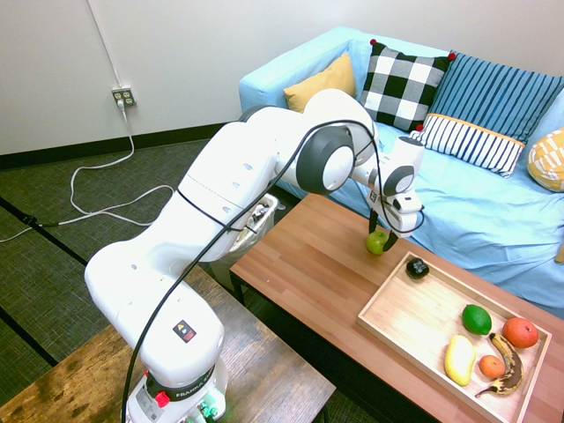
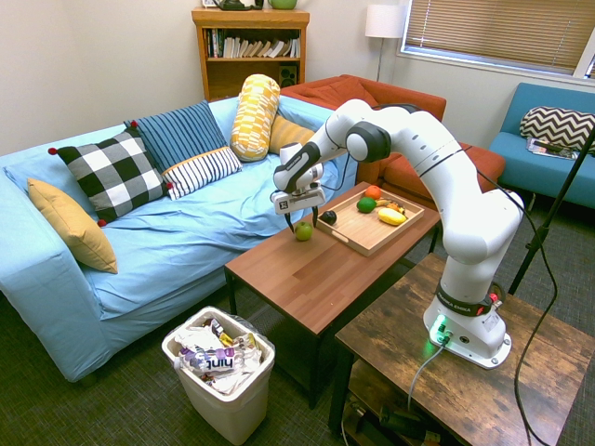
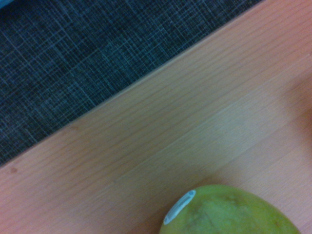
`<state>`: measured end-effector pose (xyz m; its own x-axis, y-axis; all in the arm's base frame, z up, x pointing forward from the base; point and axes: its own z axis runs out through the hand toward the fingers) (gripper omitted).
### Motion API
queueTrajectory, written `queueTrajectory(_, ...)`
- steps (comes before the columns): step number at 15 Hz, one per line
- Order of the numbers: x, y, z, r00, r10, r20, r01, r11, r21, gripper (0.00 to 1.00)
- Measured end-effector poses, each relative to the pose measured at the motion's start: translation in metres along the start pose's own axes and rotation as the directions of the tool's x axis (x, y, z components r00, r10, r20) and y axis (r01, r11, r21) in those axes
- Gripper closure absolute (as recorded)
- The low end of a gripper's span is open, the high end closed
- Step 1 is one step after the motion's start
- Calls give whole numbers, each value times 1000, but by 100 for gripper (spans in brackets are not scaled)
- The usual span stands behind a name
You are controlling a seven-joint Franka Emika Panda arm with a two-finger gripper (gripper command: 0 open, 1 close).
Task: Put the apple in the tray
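Note:
The yellow-green apple (image 1: 377, 242) (image 2: 303, 231) sits on the reddish-brown table near its sofa-side edge, a short way from the tray's near corner. My gripper (image 1: 382, 231) (image 2: 298, 223) is lowered straight over it, open, with a dark finger on each side of the apple's top. The wrist view shows the apple (image 3: 231, 210) close up, with a small white sticker on it. The light-wood tray (image 1: 407, 315) (image 2: 364, 234) lies at the table's far end.
The tray holds a black lumpy object (image 1: 417, 268), a green lime (image 1: 477, 319), a yellow fruit (image 1: 459, 359), two orange fruits (image 1: 520, 331) and a banana (image 1: 508, 365). The blue sofa (image 2: 186, 214) runs along the table's edge. A bin (image 2: 219, 364) stands on the floor.

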<state>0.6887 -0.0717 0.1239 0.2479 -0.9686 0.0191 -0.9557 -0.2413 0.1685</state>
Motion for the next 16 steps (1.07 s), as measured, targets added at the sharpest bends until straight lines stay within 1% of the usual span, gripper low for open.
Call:
queueTrajectory(1,0,-1,1,1000,-3,1,3,1000,-1,100)
queueTrajectory(8,-1,-4,17,999,-23,24,23,1000,-13,100)
queueTrajectory(12,2,-5,14,999,-33,36,33,999,-1,100)
queueTrajectory(14,5,-6,3,998,-44,35,43,999,22,100)
queueTrajectory(16,14,-4,-25,999,-46,25,44,997,58,100)
